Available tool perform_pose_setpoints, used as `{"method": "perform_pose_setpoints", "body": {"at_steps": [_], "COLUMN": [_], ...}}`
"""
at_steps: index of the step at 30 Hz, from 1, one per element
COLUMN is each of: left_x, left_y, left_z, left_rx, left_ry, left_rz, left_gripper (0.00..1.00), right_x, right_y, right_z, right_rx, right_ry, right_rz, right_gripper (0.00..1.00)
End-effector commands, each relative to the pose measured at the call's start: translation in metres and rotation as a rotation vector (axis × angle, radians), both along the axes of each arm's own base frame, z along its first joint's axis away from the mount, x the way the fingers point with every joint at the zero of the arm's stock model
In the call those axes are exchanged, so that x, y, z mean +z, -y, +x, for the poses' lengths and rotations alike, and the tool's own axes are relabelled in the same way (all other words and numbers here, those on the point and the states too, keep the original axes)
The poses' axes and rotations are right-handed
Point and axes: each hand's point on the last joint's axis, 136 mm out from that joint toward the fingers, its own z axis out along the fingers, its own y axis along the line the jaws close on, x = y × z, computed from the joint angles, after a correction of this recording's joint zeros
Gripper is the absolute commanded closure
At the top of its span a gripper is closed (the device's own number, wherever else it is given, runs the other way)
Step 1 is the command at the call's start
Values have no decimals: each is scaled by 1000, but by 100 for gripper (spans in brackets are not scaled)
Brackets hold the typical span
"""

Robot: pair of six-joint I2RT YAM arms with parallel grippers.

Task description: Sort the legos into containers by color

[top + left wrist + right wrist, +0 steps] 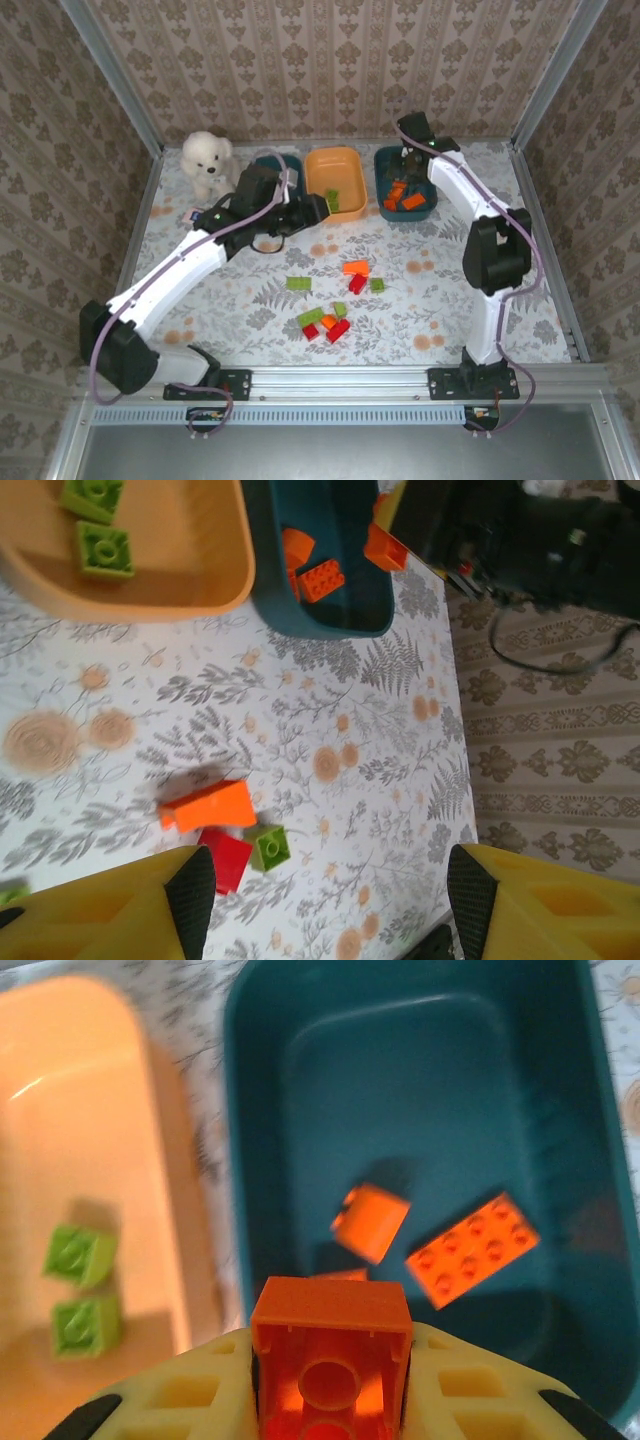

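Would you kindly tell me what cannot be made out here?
- Top view: the left teal bin's contents, hidden by the left arm.
- Left wrist view: the orange bin and right teal bin, cut off at the top edge.
- Right wrist view: the held orange brick's lower end, cut off below.

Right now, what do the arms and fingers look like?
The left arm and right arm have white links, black joints and a thin purple cable running along them. The fingers are yellow plastic with recessed pockets and black pads.
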Motion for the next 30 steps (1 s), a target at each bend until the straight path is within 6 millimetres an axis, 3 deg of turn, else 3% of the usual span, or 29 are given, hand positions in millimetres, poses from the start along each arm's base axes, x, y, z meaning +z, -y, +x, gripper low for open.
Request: {"method": "perform_pose_setpoints", "body": {"at_steps": [1, 4, 9, 17, 26, 30], "left_x": [25, 24, 20, 15, 6, 2], "left_y": [17, 20, 19, 18, 23, 22], "left_z": [9, 14, 17, 22, 25, 24], "left_rx": [-59, -59, -51, -46, -76, -92], "left_ry": [74, 73, 65, 52, 37, 40], "left_rz": [-45, -41, -36, -30, -9, 19], "left_gripper": [34, 34, 34, 34, 34, 35], "right_x": [-17, -29, -60, -95, -102, -99], "right_y": [16, 32, 48, 41, 30, 27], "right_z": [26, 44, 55, 54, 53, 50], "right_rx": [-54, -101, -140, -105, -79, -68], "right_ry": [-17, -37, -101, -177, -207, -215], "right_rz": [-17, -28, -55, -15, 32, 43], "right_gripper": [70, 69, 69, 68, 62, 54]}}
